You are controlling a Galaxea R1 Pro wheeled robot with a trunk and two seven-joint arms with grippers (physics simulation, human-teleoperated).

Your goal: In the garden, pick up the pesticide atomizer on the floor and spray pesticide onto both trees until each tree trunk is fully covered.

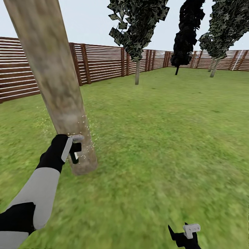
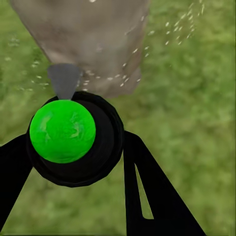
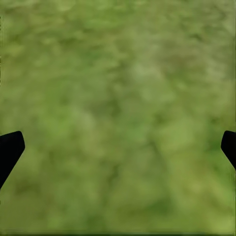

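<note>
A thick, leaning grey-brown tree trunk (image 1: pixel 57 83) rises from the grass at the left. My left gripper (image 1: pixel 75 149) is right against its base, shut on the pesticide atomizer (image 2: pixel 73 140), a black bottle with a bright green round top and a grey nozzle aimed at the trunk (image 2: pixel 88 39). Whitish pesticide specks (image 1: pixel 89 138) float around the trunk's lower part and show as droplets (image 2: pixel 174 24) beside it. A second tree (image 1: pixel 137 38) with a thin trunk stands far back by the fence. My right gripper (image 1: pixel 185 235) hangs open over grass (image 3: pixel 118 108) at the bottom right.
A brown slatted wooden fence (image 1: pixel 100 62) rings the lawn. Two more dark-crowned trees (image 1: pixel 186 31) stand at the far right. Open green grass (image 1: pixel 166 138) stretches between the near trunk and the far trees.
</note>
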